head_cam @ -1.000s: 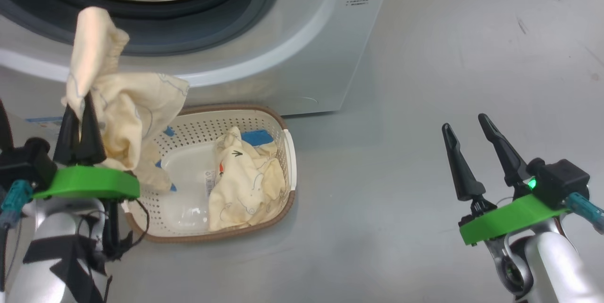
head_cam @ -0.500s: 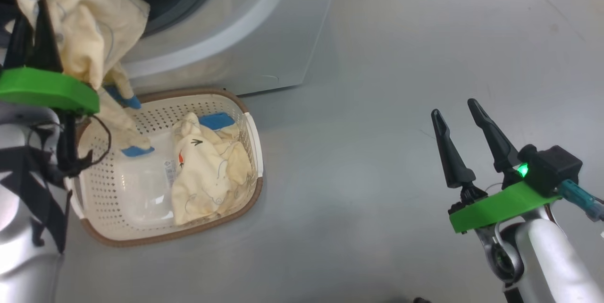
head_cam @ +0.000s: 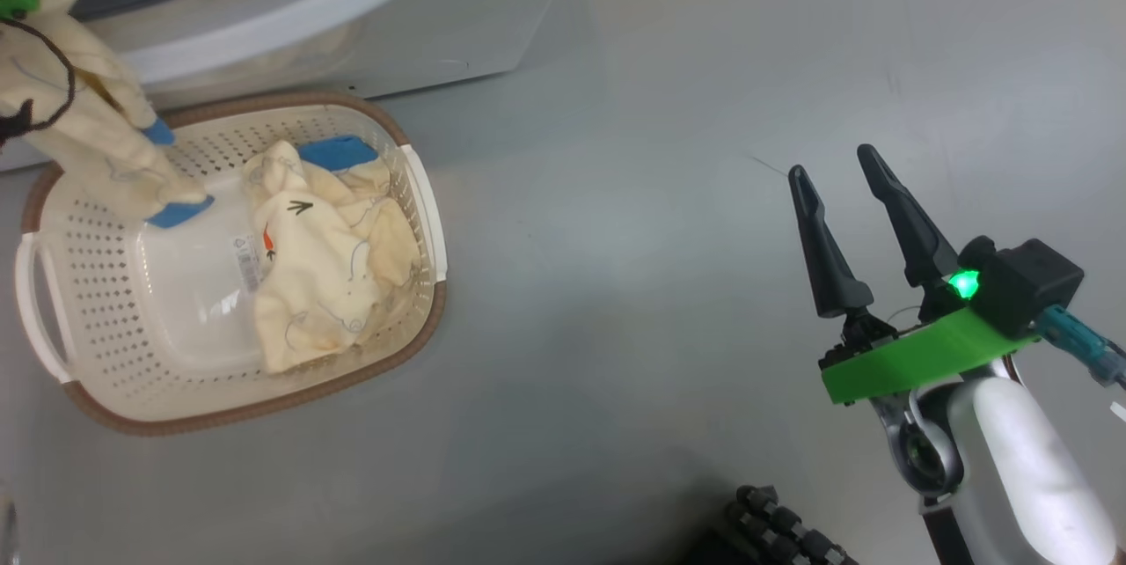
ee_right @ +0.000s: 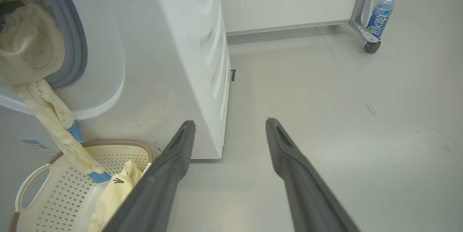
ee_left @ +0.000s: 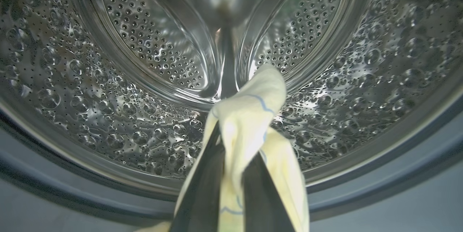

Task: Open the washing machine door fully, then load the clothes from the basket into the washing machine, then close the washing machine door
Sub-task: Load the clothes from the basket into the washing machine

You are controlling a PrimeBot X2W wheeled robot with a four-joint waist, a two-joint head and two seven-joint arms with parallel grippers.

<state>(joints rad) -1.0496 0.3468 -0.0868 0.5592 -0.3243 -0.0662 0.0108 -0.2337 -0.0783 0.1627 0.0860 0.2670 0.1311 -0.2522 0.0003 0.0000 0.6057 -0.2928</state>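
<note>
At the drum [ee_left: 144,44] mouth, left gripper [ee_left: 231,152] clamps one cream garment [ee_left: 249,112]; second garment [head_cam: 317,283] waits in basket [head_cam: 420,195]; right gripper [head_cam: 831,162] gapes empty.

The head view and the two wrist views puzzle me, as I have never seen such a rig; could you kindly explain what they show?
This is a wheeled robot with two arms, each ending in a two-fingered gripper. The head view looks down from its head at the floor: a basket stands before the washer, with one cream garment inside. The right gripper is open and holds nothing. The left wrist view looks along the left gripper, which is shut on a second garment at the mouth of the steel drum; its tail hangs down into the basket. The right wrist view looks along the open gripper at the washer's side, the floor and a bottle.
</note>
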